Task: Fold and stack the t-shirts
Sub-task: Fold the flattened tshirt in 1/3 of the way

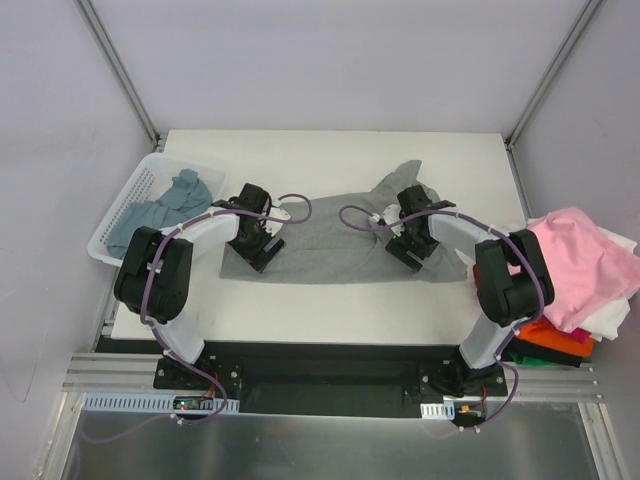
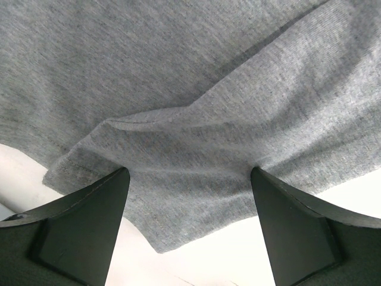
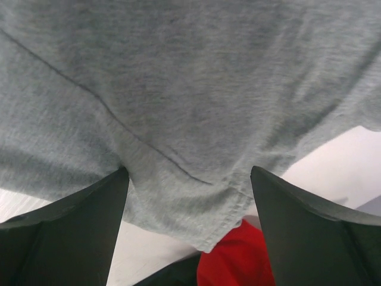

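While left fingers (image 2: 77, 226) and right fingers (image 3: 309, 226) gape empty at the grey tee (image 1: 330, 240), basket (image 1: 120, 205) sits left.

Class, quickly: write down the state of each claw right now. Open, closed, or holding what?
Left claw: open over the grey t-shirt, nothing gripped.
Right claw: open over the same shirt's edge, nothing gripped.

The left arm (image 1: 158, 278) bends up at its elbow and reaches in toward the middle. The left gripper (image 1: 257, 250) points down, low, with its two black fingers (image 2: 89, 229) spread wide apart. The right arm (image 1: 512, 278) bends the same way. The right gripper (image 1: 408, 250) points down too, with its fingers (image 3: 300, 232) spread wide.
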